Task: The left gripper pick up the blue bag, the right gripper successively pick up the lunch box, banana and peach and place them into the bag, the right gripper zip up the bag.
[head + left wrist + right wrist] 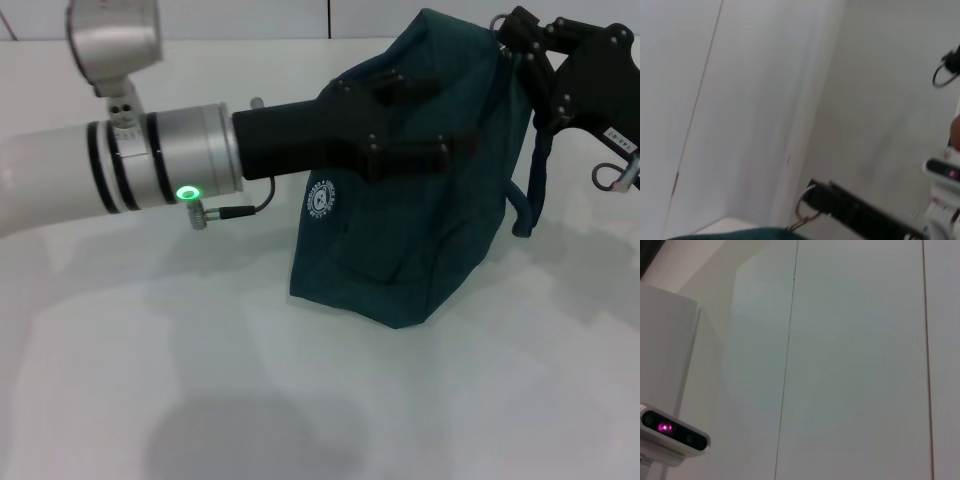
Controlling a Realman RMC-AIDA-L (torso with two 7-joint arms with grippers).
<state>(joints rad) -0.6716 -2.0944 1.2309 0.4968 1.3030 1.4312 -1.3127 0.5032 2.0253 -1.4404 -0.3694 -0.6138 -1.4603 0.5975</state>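
Seemingly, left claw [425, 125] open against blue bag [410, 250].

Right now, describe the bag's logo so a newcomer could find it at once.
On the white table, find the blue bag standing between the two arms. On its front face, just below the left gripper, sits the logo: a small round white emblem, the only pale mark on the dark teal fabric.

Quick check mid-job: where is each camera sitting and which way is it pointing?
Head: on the robot's head, looking down at the table; left gripper before the blue bag, right gripper at its top.
Left wrist: faces a wall; bag edge visible.
Right wrist: faces wall panels; the other arm's camera visible.
Shared: the bag, in head and left wrist views.
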